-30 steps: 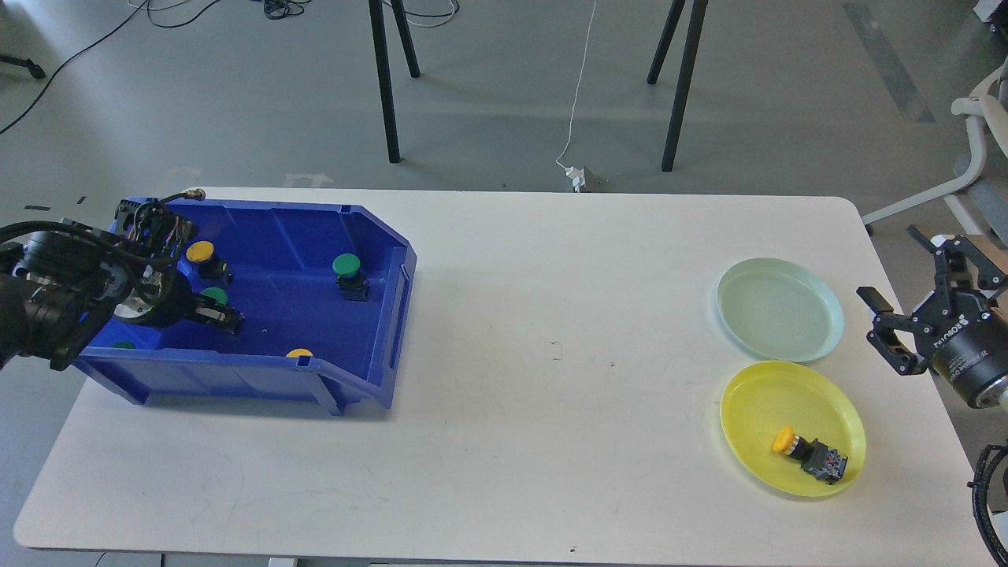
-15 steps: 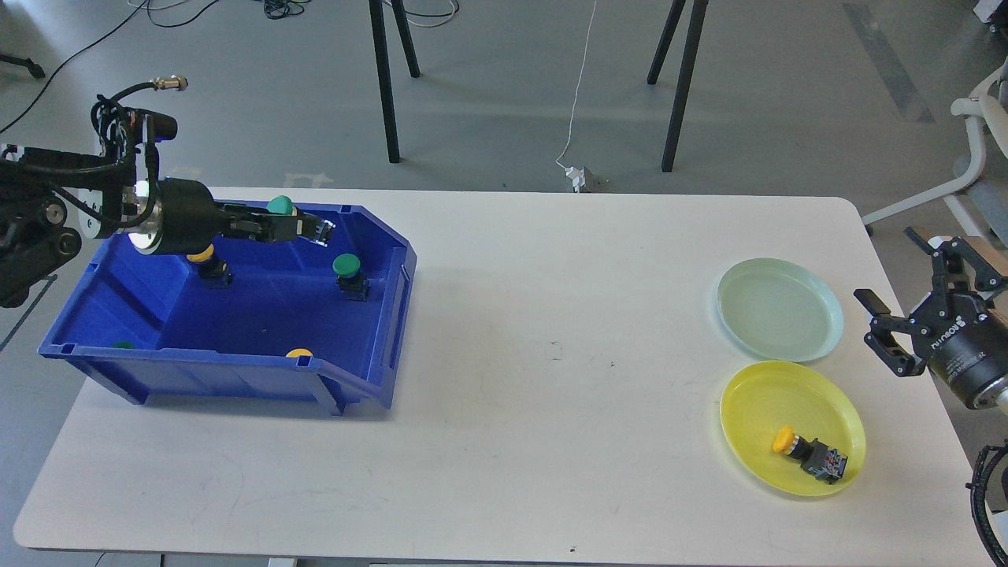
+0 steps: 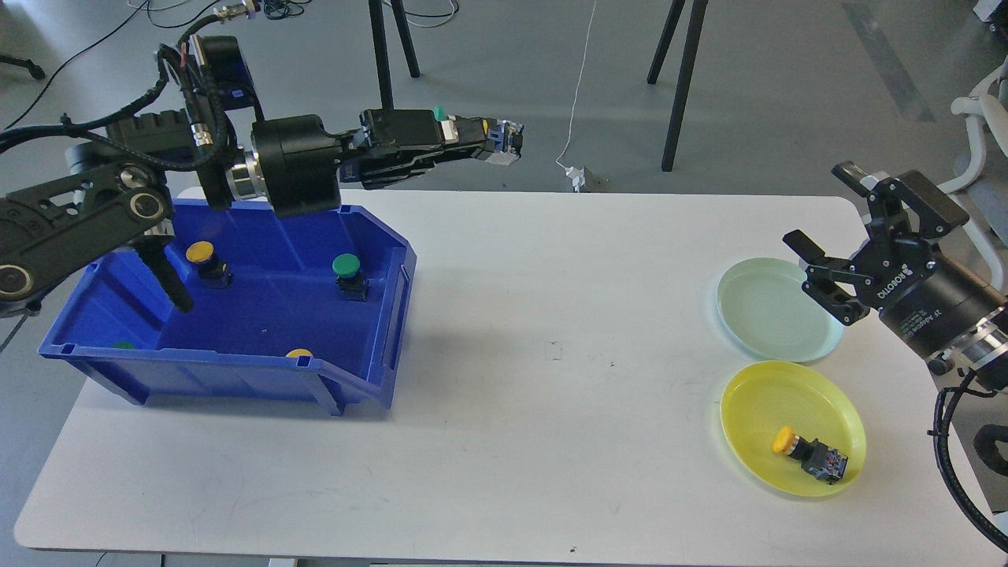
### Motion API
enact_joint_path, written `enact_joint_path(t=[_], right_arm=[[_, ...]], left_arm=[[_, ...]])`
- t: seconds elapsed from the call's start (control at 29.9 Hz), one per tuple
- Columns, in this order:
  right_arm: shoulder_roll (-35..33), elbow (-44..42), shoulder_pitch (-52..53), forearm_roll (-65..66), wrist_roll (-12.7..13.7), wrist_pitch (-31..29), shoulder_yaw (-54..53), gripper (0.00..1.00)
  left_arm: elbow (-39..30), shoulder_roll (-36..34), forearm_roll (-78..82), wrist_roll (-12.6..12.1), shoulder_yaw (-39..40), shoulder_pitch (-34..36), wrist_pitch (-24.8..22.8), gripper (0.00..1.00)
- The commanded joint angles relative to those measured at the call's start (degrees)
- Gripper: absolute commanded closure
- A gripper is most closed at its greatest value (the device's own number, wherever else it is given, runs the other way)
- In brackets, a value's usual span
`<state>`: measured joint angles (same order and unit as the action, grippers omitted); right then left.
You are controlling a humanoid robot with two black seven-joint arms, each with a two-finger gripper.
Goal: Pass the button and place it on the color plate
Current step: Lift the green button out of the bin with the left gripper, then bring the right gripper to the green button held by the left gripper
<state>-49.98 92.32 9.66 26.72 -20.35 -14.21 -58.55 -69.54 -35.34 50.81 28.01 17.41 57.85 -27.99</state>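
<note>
My left gripper (image 3: 480, 142) is shut on a green-capped button (image 3: 442, 114) and holds it high above the table, to the right of the blue bin (image 3: 260, 370). In the bin lie a yellow button (image 3: 201, 255), a green button (image 3: 347, 269), and two more caps partly hidden by the front wall. My right gripper (image 3: 819, 252) is open and empty, over the right edge of the pale green plate (image 3: 768, 315). The yellow plate (image 3: 776, 398) holds a yellow-capped button (image 3: 805, 453).
The white table (image 3: 551, 409) spans the view between the bin at left and the two plates at right. Black stand legs (image 3: 386, 79) and cables stand on the floor behind the table. A white chair (image 3: 980, 142) is at the far right.
My left gripper took the green button out of the bin, lifted it and carried it right, above the table. My right gripper moved up and left towards the green plate.
</note>
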Motion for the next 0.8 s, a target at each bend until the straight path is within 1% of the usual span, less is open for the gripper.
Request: enact_joint_path(t=[0.0, 0.07, 0.13, 0.23, 0.37, 0.53, 0.7, 0.77], right_arm=[[1.63, -0.56, 9.21, 0.52, -1.27, 0.41, 7.54, 0.05], [3.04, -1.96, 14.05, 0.61, -2.33, 0.67, 13.61, 0.05], [6.02, -4.15, 18.1, 0.87, -2.77, 0.76, 18.19, 0.05], [13.04, -9.24, 22.67, 0.96, -2.77, 0.76, 22.24, 0.05], [21.57, -15.23, 27.33, 0.96, -2.77, 0.76, 24.36, 0.05], [28.7, -20.86, 31.64, 0.96, -2.86, 0.76, 26.29, 0.05], [32.57, -23.5, 33.76, 0.96, -2.94, 0.76, 27.61, 0.05], [33.63, -24.03, 34.02, 0.96, -3.47, 0.76, 27.61, 0.05]], left_arm=[[2.47, 3.61, -6.14, -0.01, 0.17, -3.09, -0.01, 0.92], [2.83, 3.87, -9.75, -0.01, 0.17, -3.44, -0.01, 0.92], [3.88, 3.96, -11.26, -0.01, 0.08, -3.45, -0.01, 0.92], [4.15, 4.14, -11.35, -0.01, 0.08, -3.45, -0.01, 0.92], [4.32, 4.23, -11.35, -0.01, 0.0, -3.36, -0.01, 0.92], [4.59, 4.23, -11.35, -0.01, 0.0, -3.27, -0.01, 0.92], [4.67, 4.23, -11.35, -0.01, 0.0, -3.18, -0.01, 0.92], [4.85, 4.23, -11.35, -0.01, 0.0, -3.09, -0.01, 0.92]])
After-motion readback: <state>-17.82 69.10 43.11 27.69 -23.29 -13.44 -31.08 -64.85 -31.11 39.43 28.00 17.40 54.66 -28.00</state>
